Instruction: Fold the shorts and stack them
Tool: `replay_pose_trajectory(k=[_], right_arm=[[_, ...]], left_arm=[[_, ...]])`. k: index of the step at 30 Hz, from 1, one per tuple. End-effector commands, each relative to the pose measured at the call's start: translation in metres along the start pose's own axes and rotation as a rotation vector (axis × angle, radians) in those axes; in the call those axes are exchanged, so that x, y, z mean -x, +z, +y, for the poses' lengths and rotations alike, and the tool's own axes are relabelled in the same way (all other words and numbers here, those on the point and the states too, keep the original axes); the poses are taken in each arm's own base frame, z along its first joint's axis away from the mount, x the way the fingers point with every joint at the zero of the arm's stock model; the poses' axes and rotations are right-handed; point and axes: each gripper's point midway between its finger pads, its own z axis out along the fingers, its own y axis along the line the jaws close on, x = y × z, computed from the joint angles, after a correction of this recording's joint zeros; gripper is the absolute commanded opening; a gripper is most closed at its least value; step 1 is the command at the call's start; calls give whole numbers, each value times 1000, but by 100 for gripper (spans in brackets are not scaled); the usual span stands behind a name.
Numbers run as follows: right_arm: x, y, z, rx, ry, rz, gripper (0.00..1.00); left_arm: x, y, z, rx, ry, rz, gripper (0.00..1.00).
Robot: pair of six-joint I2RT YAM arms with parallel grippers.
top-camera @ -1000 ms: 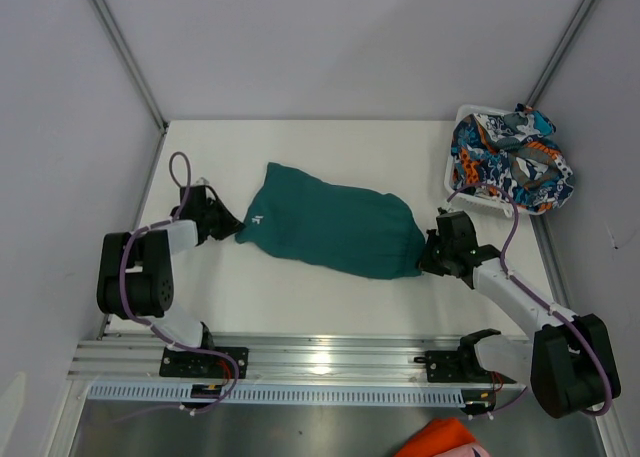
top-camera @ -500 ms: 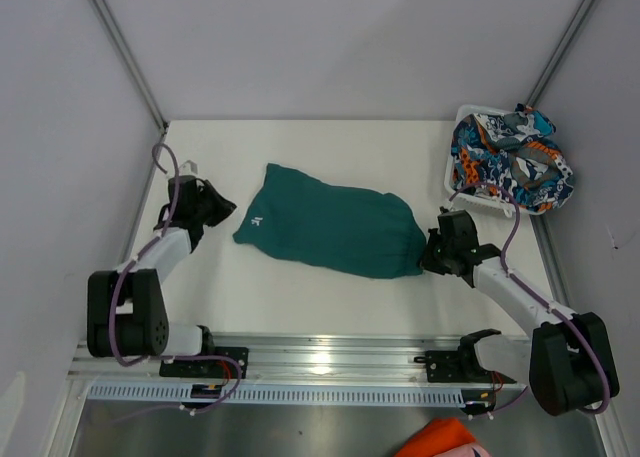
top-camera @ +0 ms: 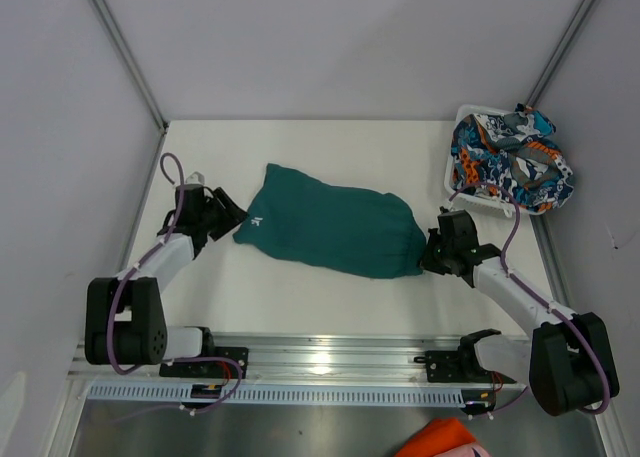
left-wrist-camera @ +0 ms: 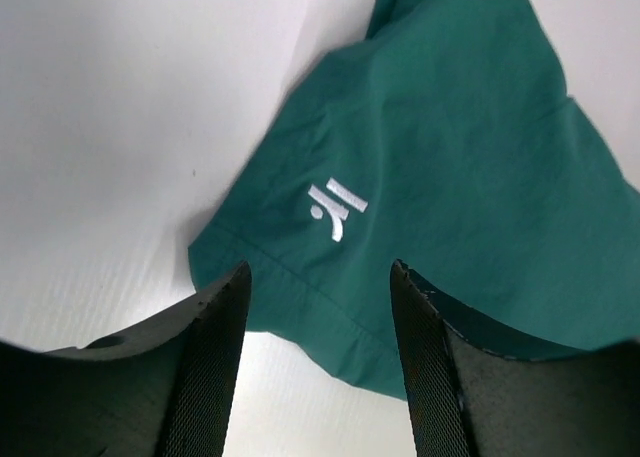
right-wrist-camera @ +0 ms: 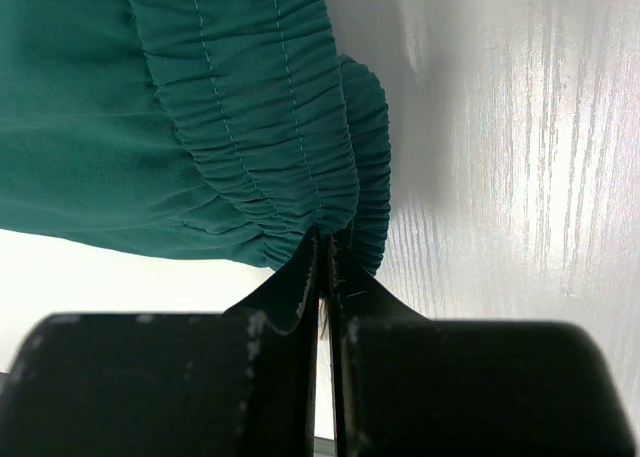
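Teal shorts (top-camera: 335,227) lie flattened across the middle of the white table (top-camera: 300,297), hem end toward the left of the frame and gathered waistband toward the right. At the left, the left gripper (top-camera: 225,215) sits low by the hem with its jaws apart; in the left wrist view the two dark fingers (left-wrist-camera: 215,347) frame the hem corner and a small white logo (left-wrist-camera: 335,205), with nothing clamped between them. At the right, the right gripper (top-camera: 428,252) meets the waistband, and the right wrist view shows its jaws pressed together on the edge of the elastic. Printed shorts (top-camera: 510,162) are heaped in a white basket (top-camera: 462,199) at the upper right corner of the table. An orange cloth (top-camera: 440,439) peeks in at the bottom edge.
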Motion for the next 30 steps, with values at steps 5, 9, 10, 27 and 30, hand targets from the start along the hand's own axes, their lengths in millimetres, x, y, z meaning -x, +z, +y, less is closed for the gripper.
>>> replay_pose_trajectory(k=[5,9,10,27,30], right_arm=[[9,0,0,-3,2,-36,0],[9,0,0,-4,2,-35,0],[8,1,0,-4,2,-32,0],[7,0,1,6,6,-33,0],[6,0,1,7,5,-32,0]], left_arm=[[-17,6,-6,20,34,62,61],[-24,11,-5,40,42,84,60],[-27,12,-4,51,47,92,60],[-37,50,24,184,51,155,44],[-38,53,28,196,62,155,34]])
